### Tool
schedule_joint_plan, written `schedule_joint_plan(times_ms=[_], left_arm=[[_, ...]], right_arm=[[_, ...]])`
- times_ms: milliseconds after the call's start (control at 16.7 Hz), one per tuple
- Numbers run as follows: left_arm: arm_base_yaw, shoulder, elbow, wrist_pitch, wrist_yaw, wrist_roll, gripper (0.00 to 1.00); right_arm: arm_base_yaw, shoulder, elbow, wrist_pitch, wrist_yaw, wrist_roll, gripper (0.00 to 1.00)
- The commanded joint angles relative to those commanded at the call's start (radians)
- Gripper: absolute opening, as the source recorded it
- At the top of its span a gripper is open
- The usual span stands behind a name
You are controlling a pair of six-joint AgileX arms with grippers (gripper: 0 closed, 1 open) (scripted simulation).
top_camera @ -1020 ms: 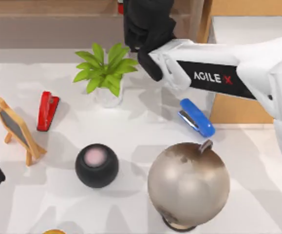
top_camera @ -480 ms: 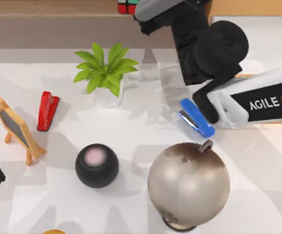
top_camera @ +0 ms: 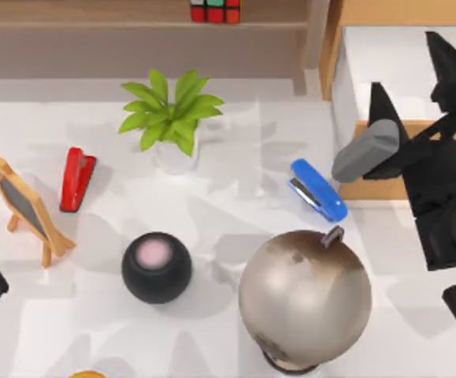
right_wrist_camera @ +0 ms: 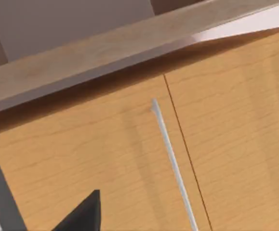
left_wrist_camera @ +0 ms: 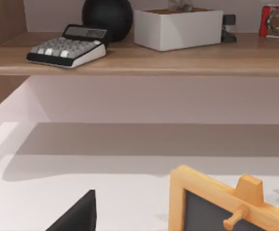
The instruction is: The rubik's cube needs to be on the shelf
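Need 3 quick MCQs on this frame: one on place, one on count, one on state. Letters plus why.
1. Where is the rubik's cube?
A. on the shelf
B. beside the globe
C. in a pincer

2. How many staplers lie on the table?
A. one
B. two
C. three

3. How does the right pincer stand?
A. shut on the cube
B. open, holding nothing
C. shut on a stapler

Key: 1 A, the cube sits on the board at the top view's upper edge. 2 B, a red stapler and a blue stapler. 3 B, its fingers are spread and bare near the drawer unit.

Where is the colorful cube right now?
In the top view, the rubik's cube sits on the shelf at the back, behind the potted plant.
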Motion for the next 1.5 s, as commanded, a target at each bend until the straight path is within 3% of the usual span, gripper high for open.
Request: schedule_joint_plan(times_ms=[360,1500], left_arm=[[0.0,0.0,0.0,0.0,0.0,0.0,1.0],[0.0,0.0,0.0,0.0,0.0,0.0,1.0]], right_arm=[[-0.129,0.073,-0.24,0.016,0.019,-0.129,1.0],[-0.206,0.129,-0.154,-0.088,-0.013,-0.138,1.0]])
